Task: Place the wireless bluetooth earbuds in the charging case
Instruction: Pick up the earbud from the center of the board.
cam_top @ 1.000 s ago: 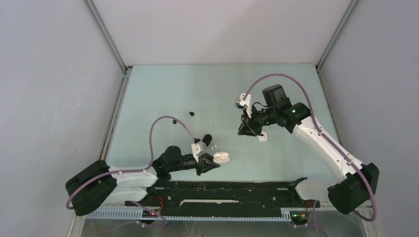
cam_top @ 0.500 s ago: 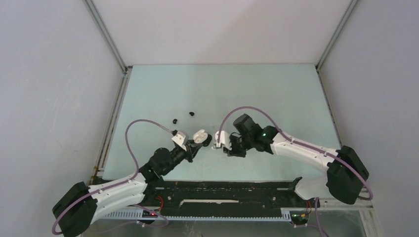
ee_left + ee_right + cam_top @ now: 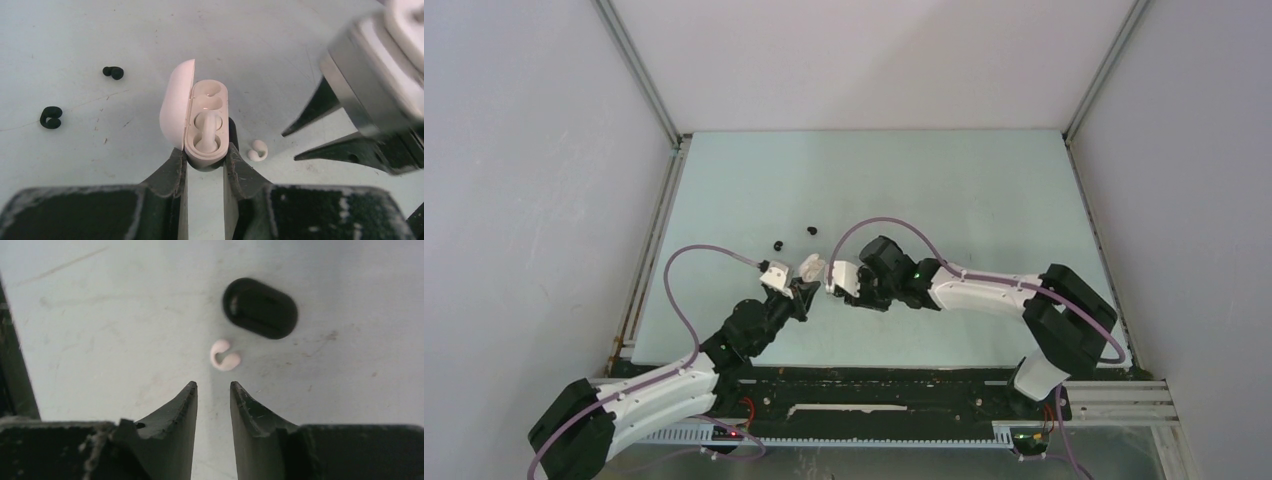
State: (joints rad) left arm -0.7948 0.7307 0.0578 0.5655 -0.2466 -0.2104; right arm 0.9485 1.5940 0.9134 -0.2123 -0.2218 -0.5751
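My left gripper [image 3: 206, 154] is shut on the near end of a white charging case [image 3: 220, 107] with its lid [image 3: 175, 107] swung open to the left. One white earbud [image 3: 206, 131] sits in the case's near socket; the far socket is empty. A loose white earbud [image 3: 225, 356] lies on the table just right of the case and just ahead of my right gripper [image 3: 214, 386], which is open with nothing between its fingers. In the top view the left gripper [image 3: 807, 284] and the right gripper [image 3: 831, 284] nearly meet at the table's middle.
A shut black case [image 3: 260, 308] lies just beyond the loose white earbud. Two black earbuds [image 3: 114, 73] [image 3: 51, 117] rest on the table to the left of the white case. Grey walls enclose the table on three sides.
The right arm swept from the back right to the middle, down beside the left gripper, and its jaws have parted. The left gripper carried the white case back and to the left.
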